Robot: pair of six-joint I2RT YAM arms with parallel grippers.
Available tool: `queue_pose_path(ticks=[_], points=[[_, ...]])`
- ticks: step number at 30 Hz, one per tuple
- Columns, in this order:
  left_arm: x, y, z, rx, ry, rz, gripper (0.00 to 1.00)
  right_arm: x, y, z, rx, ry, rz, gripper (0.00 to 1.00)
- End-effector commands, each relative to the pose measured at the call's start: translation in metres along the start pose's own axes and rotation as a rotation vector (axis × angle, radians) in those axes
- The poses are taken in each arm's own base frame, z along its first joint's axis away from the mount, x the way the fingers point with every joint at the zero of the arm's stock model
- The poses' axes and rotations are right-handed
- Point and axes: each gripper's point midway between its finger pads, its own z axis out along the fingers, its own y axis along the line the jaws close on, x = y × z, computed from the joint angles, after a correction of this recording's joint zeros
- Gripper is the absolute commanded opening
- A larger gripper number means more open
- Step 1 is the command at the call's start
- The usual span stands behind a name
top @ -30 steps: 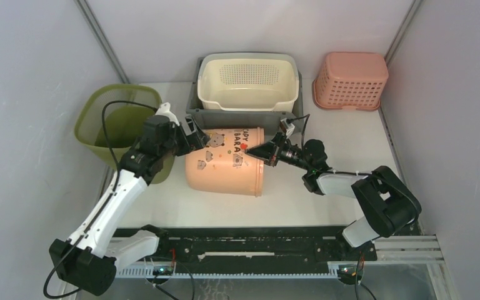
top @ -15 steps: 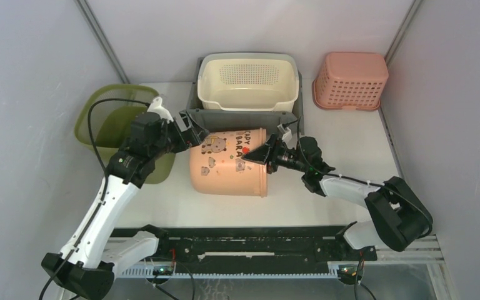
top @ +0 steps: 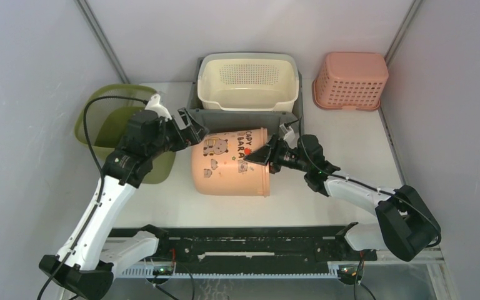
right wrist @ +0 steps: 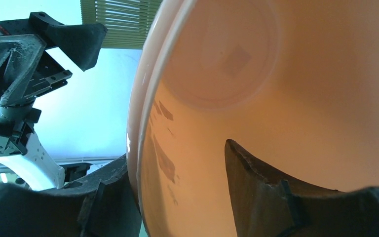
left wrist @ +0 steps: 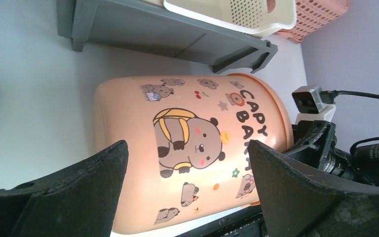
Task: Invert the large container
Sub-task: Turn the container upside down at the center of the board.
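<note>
The large container (top: 231, 165): smooth peach plastic, slight sheen. Fingers (left wrist: 69, 197) on my left gripper (left wrist: 186, 148): matt black, faintly grainy. Table (top: 350, 137): matt white.

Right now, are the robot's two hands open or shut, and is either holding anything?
Left gripper: open wide, holding nothing.
Right gripper: open, fingers either side of the rim of the bucket, not squeezing it.

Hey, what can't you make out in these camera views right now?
Floor of the green basket: top view, partly hidden by the left arm.
Inside of the grey tray: top view, covered by the cream basket.
Underside of the peach bin: every view, hidden by its own body.
</note>
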Motion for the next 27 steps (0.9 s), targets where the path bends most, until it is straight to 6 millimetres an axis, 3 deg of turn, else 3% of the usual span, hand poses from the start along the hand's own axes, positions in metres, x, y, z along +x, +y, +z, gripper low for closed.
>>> queue_pose_path(ticks=[1,12,17,20,24,27], points=[[0.002,0.011,-0.005,-0.043,-0.027,0.018,0.97,-0.002,-0.003,0.000,0.010,0.000,-0.020,0.62],[0.035,0.024,0.017,-0.010,0.049,-0.027,1.00,-0.005,0.016,-0.008,0.026,-0.003,-0.092,0.77],[0.043,0.027,0.021,-0.005,0.060,-0.037,1.00,-0.010,0.026,-0.014,0.029,-0.021,-0.127,0.76],[0.049,0.028,0.025,0.004,0.073,-0.045,1.00,-0.010,0.034,-0.012,-0.012,-0.012,-0.124,0.64],[0.058,0.024,0.031,0.048,0.091,-0.073,1.00,-0.008,0.040,-0.004,-0.065,0.015,-0.098,0.36],[0.061,0.020,0.035,0.079,0.101,-0.094,1.00,-0.005,0.043,0.002,-0.090,0.028,-0.092,0.23]])
